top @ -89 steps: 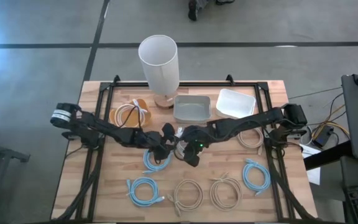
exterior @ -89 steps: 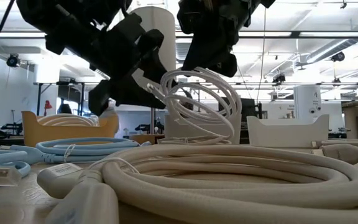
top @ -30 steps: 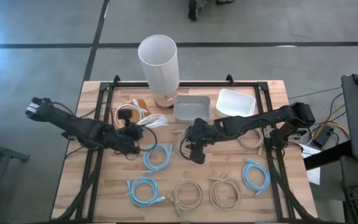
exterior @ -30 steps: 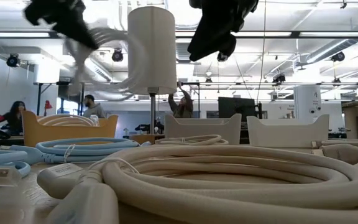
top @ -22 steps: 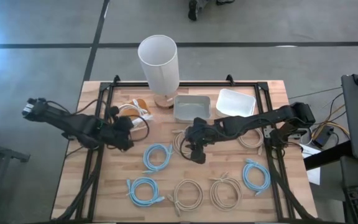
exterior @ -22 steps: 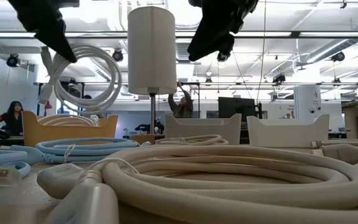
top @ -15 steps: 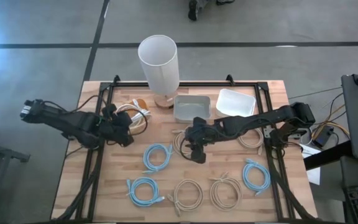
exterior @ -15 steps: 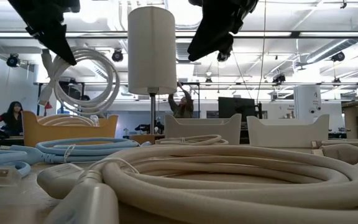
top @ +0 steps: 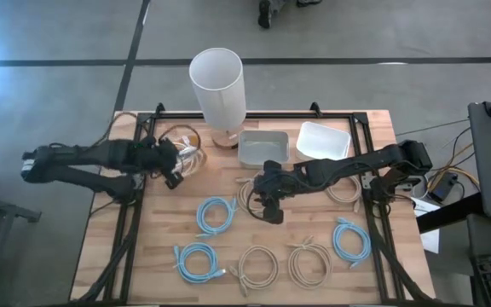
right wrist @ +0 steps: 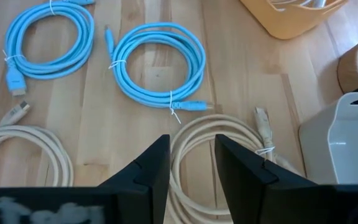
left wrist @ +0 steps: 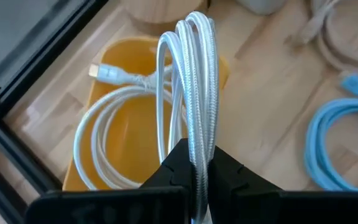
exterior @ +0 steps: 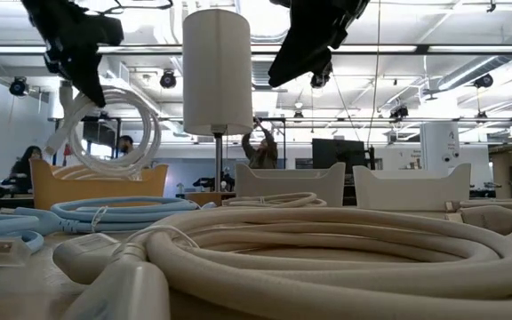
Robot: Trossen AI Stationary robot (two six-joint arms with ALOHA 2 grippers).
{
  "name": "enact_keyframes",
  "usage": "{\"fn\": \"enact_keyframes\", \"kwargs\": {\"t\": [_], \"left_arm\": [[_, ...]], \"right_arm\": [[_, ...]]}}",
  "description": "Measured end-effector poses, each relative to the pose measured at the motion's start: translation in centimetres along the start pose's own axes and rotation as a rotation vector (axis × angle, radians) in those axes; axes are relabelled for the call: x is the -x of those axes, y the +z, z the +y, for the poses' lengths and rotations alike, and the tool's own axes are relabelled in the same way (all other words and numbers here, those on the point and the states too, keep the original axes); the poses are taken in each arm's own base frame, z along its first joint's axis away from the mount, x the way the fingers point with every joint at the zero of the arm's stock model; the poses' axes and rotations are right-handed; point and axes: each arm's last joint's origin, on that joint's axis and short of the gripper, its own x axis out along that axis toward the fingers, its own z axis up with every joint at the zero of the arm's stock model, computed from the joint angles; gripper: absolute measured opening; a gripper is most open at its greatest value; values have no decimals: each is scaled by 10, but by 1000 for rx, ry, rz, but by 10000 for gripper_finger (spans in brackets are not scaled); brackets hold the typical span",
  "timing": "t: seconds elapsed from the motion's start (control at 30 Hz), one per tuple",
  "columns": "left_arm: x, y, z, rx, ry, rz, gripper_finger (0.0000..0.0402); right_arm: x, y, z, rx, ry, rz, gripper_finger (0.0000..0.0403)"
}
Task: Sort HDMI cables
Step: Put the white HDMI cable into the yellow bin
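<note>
**HDMI cables: white coil poised over the orange tray**

HDMI cables lie in rows across the bench. Nearest the front edge sit a blue coil (top: pixel 197 261), two beige coils (top: pixel 258 265) and (top: pixel 309 262), and toward the right edge another blue coil (top: pixel 349 240). Farther in, mid-bench, a blue coil (top: pixel 216 213) lies beside a beige coil (right wrist: pixel 229 146), and the right pincer (top: pixel 270 207) hovers directly over that beige coil, its fingers apart with nothing between them.

Toward the far left corner, the left pincer (left wrist: pixel 196 171) is clamped on a white coil (left wrist: pixel 194 93), which hangs on edge, its ring upright rather than flat. Straight beneath and just beyond it stands the orange tray (left wrist: pixel 120 124), already holding one white cable (left wrist: pixel 95 146) lying flat. The gripped coil appears to hang above the tray's near rim, so the drop likely needs a slight reach farther over the tray.

Along the far edge stand the grey tray (top: pixel 262 148), the white tray (top: pixel 323 141) and the tall white cylinder (top: pixel 218 83).
</note>
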Motion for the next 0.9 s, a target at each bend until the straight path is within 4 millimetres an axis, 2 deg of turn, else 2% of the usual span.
{"fn": "enact_keyframes", "kwargs": {"t": [0.23, 0.4, 0.6, 0.73, 0.9], "left_arm": [[15, 17, 25, 1, -109, -14, 20], [-3, 14, 34, 3, -258, 60, 20], [-26, 8, 49, 47, -204, 140, 20], [-29, 9, 56, 73, -211, 141, 22], [-17, 19, 57, 47, -305, 78, 23]], "right_arm": [[0, 0, 0, 1, 1, -2, 117], [0, 0, 0, 1, 1, -2, 121], [0, 0, 0, 0, 1, -1, 114], [-1, -1, 0, 1, 2, 3, 108], [-2, -3, 0, 1, 1, 10, 103]]}}
